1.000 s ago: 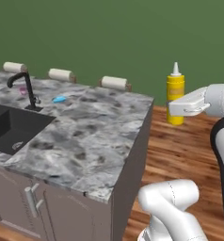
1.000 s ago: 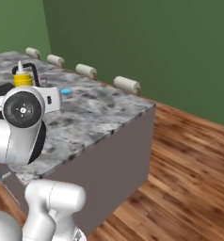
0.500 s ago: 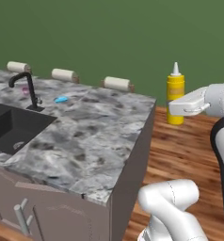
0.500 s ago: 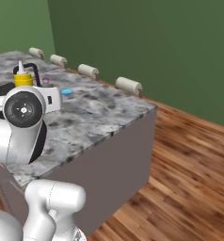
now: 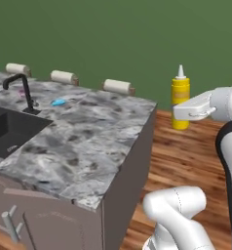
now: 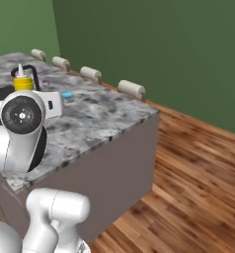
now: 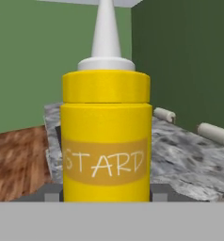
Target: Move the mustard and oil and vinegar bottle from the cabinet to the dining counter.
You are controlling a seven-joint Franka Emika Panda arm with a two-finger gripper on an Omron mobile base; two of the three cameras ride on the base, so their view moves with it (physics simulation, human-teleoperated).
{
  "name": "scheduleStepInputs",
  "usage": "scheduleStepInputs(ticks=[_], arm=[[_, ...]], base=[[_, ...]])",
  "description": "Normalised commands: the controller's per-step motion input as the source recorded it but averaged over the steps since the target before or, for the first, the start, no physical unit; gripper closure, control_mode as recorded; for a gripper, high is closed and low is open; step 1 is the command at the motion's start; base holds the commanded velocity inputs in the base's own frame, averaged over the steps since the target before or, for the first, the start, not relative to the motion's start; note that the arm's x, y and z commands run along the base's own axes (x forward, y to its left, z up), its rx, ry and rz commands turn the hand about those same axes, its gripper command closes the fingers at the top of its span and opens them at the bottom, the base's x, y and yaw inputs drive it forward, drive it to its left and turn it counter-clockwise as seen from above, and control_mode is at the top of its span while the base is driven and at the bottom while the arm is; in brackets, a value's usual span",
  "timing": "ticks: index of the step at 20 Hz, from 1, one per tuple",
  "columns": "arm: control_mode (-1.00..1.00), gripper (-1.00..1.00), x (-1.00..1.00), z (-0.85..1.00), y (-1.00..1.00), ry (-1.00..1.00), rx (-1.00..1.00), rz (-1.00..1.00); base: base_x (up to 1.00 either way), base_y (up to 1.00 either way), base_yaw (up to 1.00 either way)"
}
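In the left base view, the black sink (image 5: 10, 129) is seen at the left edge, sunk in the marbled tabletop (image 5: 93, 141), and a small blue object (image 5: 58, 102) lies behind it. At the upper right of this frame the mustard (image 5: 180, 100) is held upright in the air over the wooden floor (image 5: 186, 156), beside the tabletop. The tool (image 5: 182, 114) is closed on its lower body, only partly narrowed.
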Motion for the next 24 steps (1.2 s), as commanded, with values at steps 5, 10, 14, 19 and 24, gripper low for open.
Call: scheduleStepInputs(ticks=[5,10,14,19,24], arm=[[1.0,1.0,0.0,0.0,0.0,0.0,0.0,0.0],[1.0,1.0,0.0,0.0,0.0,0.0,0.0,0.0],[1.0,1.0,0.0,0.0,0.0,0.0,0.0,0.0],[1.0,1.0,0.0,0.0,0.0,0.0,0.0,0.0],[1.0,1.0,0.0,0.0,0.0,0.0,0.0,0.0]], base=[[-0.28,-0.76,-0.01],[0.12,-0.74,-0.01],[0.49,-0.59,0.0],[0.65,-0.53,0.02],[0.63,-0.53,0.04]])
